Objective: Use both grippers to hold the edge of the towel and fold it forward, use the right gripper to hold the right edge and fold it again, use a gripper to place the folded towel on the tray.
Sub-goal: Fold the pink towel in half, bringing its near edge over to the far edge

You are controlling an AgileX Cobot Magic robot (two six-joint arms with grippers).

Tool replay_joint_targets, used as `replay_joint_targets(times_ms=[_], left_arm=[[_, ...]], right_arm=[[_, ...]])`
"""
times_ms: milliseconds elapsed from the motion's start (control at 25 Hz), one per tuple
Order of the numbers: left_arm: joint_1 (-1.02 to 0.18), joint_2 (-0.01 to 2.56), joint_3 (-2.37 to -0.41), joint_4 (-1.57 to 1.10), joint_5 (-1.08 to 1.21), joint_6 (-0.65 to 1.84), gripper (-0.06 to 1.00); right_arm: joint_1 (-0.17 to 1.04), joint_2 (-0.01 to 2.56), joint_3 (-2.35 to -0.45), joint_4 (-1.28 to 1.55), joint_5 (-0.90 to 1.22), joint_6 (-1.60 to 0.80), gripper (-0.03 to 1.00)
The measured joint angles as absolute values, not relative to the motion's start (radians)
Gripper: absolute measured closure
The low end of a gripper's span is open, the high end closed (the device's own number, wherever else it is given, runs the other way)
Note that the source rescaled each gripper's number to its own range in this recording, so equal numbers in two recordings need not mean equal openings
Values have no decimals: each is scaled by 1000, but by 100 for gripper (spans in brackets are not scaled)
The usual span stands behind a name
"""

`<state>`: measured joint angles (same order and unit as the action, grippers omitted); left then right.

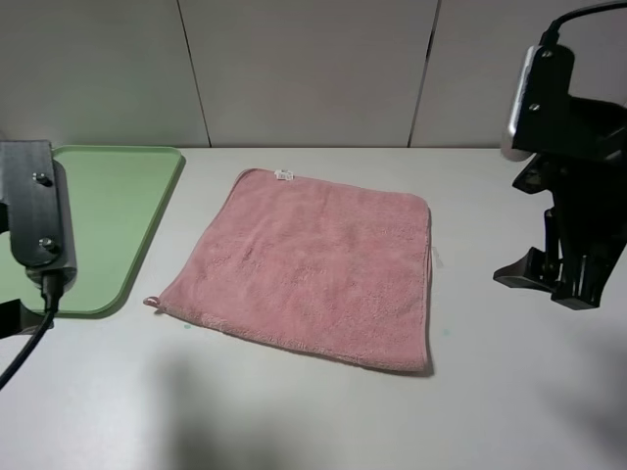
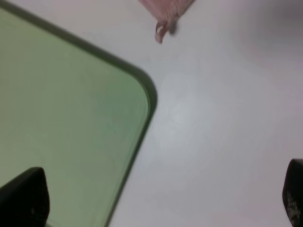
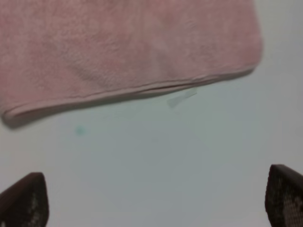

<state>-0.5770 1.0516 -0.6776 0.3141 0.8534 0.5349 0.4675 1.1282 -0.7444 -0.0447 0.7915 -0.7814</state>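
Plush pink terry towel (image 1: 313, 269), smooth matt green plastic tray (image 1: 118, 211)

White table (image 1: 294, 411); perhaps tape scrap (image 3: 182, 98).

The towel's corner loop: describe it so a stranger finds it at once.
On the pale table a pink towel lies flat, with a green tray to its left in the high view. At the towel's near corner on the tray side, the loop is a small pink ring poking onto the bare table. No other corner has one; the far edge carries only a white tag.
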Motion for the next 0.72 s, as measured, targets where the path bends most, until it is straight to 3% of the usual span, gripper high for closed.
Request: replay_joint_targets(times_ms=[720], left_arm=[[-579,1371,-678,442,564,651,-4]], right_arm=[[469,1457,-748,-30,679,-793,-3]])
